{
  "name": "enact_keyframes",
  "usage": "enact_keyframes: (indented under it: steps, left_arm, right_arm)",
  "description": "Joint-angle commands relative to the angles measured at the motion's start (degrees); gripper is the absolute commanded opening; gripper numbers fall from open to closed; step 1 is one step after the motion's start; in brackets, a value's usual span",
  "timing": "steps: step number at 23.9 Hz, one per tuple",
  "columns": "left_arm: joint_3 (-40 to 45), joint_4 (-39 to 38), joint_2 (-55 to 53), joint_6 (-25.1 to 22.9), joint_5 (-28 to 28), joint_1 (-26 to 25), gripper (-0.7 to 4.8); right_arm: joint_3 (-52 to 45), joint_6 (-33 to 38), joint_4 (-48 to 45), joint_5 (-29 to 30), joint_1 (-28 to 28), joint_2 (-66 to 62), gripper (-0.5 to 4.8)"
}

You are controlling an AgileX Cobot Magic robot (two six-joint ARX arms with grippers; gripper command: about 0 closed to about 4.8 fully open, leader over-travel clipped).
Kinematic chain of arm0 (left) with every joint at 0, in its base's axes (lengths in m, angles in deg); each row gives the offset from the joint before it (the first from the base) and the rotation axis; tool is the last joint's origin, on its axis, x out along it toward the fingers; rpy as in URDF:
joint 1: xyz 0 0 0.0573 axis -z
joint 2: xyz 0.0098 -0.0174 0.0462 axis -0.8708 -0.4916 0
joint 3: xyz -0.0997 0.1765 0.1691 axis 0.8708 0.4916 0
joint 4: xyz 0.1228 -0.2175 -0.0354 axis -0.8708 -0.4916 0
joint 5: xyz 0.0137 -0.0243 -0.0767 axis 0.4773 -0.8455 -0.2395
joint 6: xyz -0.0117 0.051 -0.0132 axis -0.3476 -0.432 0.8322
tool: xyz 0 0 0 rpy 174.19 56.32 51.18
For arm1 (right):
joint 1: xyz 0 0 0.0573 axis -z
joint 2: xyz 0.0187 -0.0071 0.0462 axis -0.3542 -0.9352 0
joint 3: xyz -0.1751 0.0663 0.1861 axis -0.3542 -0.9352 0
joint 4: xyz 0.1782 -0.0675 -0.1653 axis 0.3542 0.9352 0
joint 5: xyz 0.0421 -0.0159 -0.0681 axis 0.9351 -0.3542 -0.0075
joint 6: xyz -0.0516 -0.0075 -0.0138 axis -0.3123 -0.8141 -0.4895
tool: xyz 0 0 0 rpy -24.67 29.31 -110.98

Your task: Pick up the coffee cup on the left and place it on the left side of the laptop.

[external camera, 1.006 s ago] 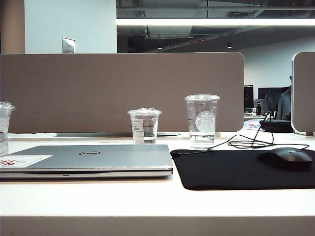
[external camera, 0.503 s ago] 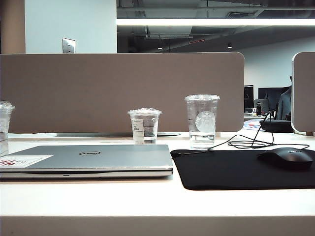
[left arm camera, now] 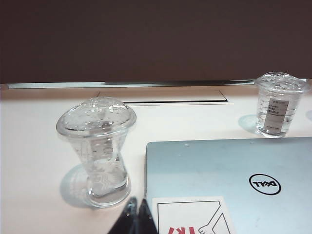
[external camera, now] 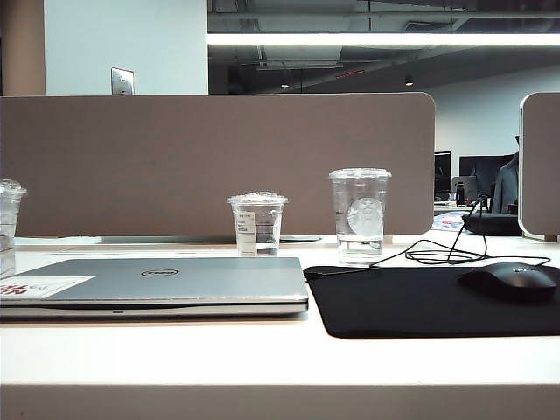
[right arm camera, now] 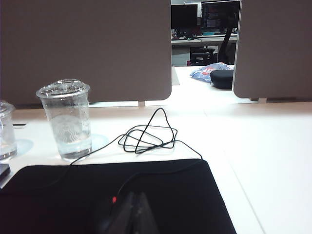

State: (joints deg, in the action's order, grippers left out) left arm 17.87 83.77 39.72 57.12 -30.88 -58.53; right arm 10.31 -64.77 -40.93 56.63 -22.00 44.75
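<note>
Three cups stand unmoved as before, the coffee cup (left arm camera: pixel 97 151) already left of the laptop (left arm camera: pixel 229 180), with left gripper (left arm camera: pixel 137 217) and right gripper (right arm camera: pixel 134 214) pressed together, empty.

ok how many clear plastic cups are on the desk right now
3. The coffee cup stands left of the laptop; a shorter cup with a white label stands behind the laptop; the tallest cup with a round logo stands behind the mouse mat. None appears hidden.

coffee cup (left arm camera: pixel 100 151) left of laptop (left arm camera: pixel 229 180); mouse mat (external camera: pixel 437 300) right.
</note>
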Motion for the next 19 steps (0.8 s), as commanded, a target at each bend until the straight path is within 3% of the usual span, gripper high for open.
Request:
enact_keyframes:
  steps: [1, 7, 19]
  left_arm:
    - [-0.22, 0.48, -0.04, -0.04, -0.13, -0.02, -0.05]
    - [-0.22, 0.48, -0.04, -0.04, -0.13, -0.02, -0.05]
    - [-0.22, 0.48, -0.04, -0.04, -0.13, -0.02, -0.05]
  right_arm:
    - [-0.35, -0.02, 0.66, 0.09, -0.04, 0.11, -0.03]
    - [-0.35, -0.04, 5.05, 0.11, -0.04, 0.11, -0.03]
    - [-0.33, -1.53, 5.07, -0.11, -0.02, 0.11, -0.02]
